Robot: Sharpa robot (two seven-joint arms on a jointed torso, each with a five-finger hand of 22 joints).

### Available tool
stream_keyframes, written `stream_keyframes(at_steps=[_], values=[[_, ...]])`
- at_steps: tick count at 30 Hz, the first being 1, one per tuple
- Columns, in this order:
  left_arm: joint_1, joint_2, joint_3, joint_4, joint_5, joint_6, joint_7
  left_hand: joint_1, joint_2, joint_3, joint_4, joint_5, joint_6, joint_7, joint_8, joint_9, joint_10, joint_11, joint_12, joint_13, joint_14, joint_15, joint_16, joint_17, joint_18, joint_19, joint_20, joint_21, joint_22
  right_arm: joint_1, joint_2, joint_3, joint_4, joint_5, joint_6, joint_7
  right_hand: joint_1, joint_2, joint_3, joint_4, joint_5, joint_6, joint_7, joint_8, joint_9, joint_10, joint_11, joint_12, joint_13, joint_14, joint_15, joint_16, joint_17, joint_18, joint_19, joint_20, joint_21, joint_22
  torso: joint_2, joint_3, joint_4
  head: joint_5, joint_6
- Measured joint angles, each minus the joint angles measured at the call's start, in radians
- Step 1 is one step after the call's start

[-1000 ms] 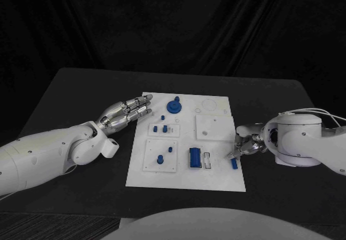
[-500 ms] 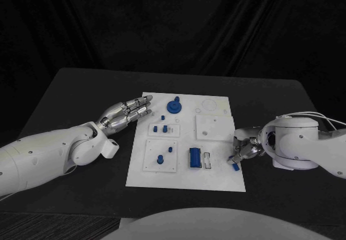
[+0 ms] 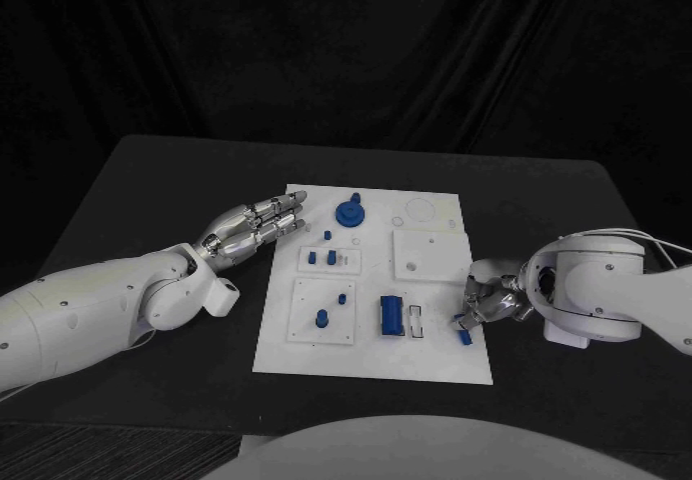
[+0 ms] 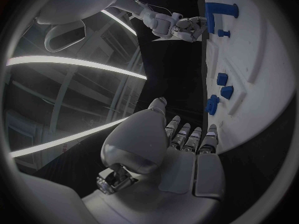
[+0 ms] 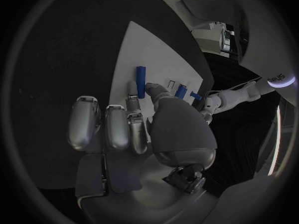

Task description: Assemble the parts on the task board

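Board: the white task board (image 3: 372, 355) lies in the middle of the black table (image 3: 159, 180), with blue parts standing in its recesses.
Loose part: a small blue peg (image 3: 466, 334) sits at the board's right edge, beside the blue block (image 3: 389, 315).
Right hand (image 3: 490, 296): its fingertips meet at the peg's top end — a pinch, though the right wrist view leaves the grip's firmness unclear.
Left hand (image 3: 255, 224): fingers straight and close together, holding nothing, fingertips over the board's left edge.
Risk 1: the peg lies near the edge — a slipping pinch could roll it onto the table.
Risk 2: a tilted peg may jam when seated.
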Motion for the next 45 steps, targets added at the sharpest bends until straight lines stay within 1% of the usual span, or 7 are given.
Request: stream_keyframes(at_steps=[4,17,26,32,38,41,45], values=[[0.000,0.000,0.000,0.000,0.000,0.000,0.000,0.000,0.000,0.000,0.000,0.000,0.000,0.000,0.000,0.000,0.000,0.000,0.000,0.000,0.000,0.000,0.000,0.000,0.000,0.000,0.000,0.000,0.000,0.006,-0.004,-0.002,0.001,0.098,-0.021,0.004,-0.030,-0.001,0.068,-0.055,0.000,-0.004,0.000,0.007,0.007,0.000,0.000,0.000,0.000,0.000,0.000,0.007,0.012,0.000,0.000,0.000,-0.006,0.000,0.000,0.0000,0.0000,0.000,0.000],[-0.001,0.001,0.000,-0.001,0.000,0.001,0.000,0.000,0.000,0.000,0.000,0.000,0.000,0.000,0.000,0.000,0.000,0.000,0.000,0.000,0.000,0.000,0.000,0.000,0.000,0.000,0.000,0.000,0.000,0.024,0.043,-0.002,-0.026,0.362,-0.079,0.020,-0.063,0.000,0.104,-0.066,0.009,0.000,-0.004,0.015,0.017,0.000,0.000,0.000,0.000,-0.001,0.002,0.015,0.022,0.000,0.000,0.000,-0.013,0.000,0.000,-0.0001,0.0005,-0.005,0.000],[-0.001,0.003,0.000,-0.001,0.000,0.002,0.000,0.000,0.000,0.000,0.000,0.000,0.000,0.000,0.000,0.000,0.000,0.000,0.000,0.000,0.000,0.000,0.000,0.000,0.000,0.000,0.000,0.000,0.000,0.024,0.090,-0.002,-0.053,0.374,-0.084,0.025,-0.072,0.006,0.108,-0.065,0.008,-0.002,-0.005,0.019,0.017,0.000,0.000,0.000,0.000,-0.001,0.003,0.015,0.018,0.000,0.000,0.000,-0.013,0.000,0.001,-0.0001,0.0003,-0.009,0.000],[-0.001,0.003,0.000,0.000,0.000,0.002,0.000,0.000,0.000,0.003,-0.003,0.005,0.000,0.000,0.000,0.000,-0.004,0.004,0.000,0.000,0.000,0.000,0.000,0.000,0.000,0.000,0.000,0.000,0.000,0.023,0.110,-0.002,-0.074,0.364,-0.084,0.026,-0.090,0.000,0.130,-0.087,-0.040,-0.007,-0.011,0.033,0.030,0.000,0.000,0.000,0.000,-0.001,0.003,0.015,0.018,0.000,0.000,0.000,-0.013,0.000,0.001,-0.0001,0.0003,-0.010,0.000],[-0.001,0.003,0.000,0.000,0.000,0.003,0.000,0.000,0.000,0.003,-0.003,0.005,0.000,0.000,0.000,0.000,-0.004,0.004,0.000,0.000,0.000,0.000,0.000,0.000,0.000,0.000,0.000,0.000,0.000,0.015,0.120,-0.002,-0.080,0.350,-0.088,0.027,-0.102,0.013,0.137,-0.090,-0.065,-0.014,-0.011,0.042,0.038,0.000,0.000,0.000,0.000,-0.001,0.003,0.015,0.009,0.000,0.000,0.000,-0.018,0.000,0.001,-0.0001,0.0001,-0.010,0.000],[-0.001,0.003,0.000,0.000,0.000,0.004,0.000,0.000,0.000,0.003,-0.003,0.005,0.000,0.000,0.000,0.000,-0.004,0.004,0.000,0.000,0.000,0.000,0.000,0.000,0.000,0.000,0.000,0.000,0.000,0.012,0.123,-0.002,-0.082,0.339,-0.093,0.028,-0.125,0.006,0.175,-0.124,-0.086,-0.018,-0.014,0.048,0.038,0.000,0.000,0.000,0.000,0.000,0.004,0.015,0.005,0.000,0.000,0.000,-0.018,0.000,0.001,-0.0001,-0.0001,-0.010,0.000],[-0.001,0.004,0.000,0.000,0.000,0.006,0.000,0.000,0.000,0.006,-0.006,0.005,0.000,0.000,0.000,0.000,-0.004,0.004,0.000,0.000,0.000,0.000,0.000,0.000,0.000,0.000,0.000,0.000,0.001,0.011,0.125,-0.002,-0.084,0.327,-0.101,0.028,-0.131,0.010,0.180,-0.120,-0.097,-0.020,-0.016,0.050,0.042,-0.002,0.002,0.000,0.000,0.000,0.004,0.015,-0.001,0.000,0.000,0.000,-0.026,0.000,0.001,-0.0001,-0.0001,-0.010,0.000]])
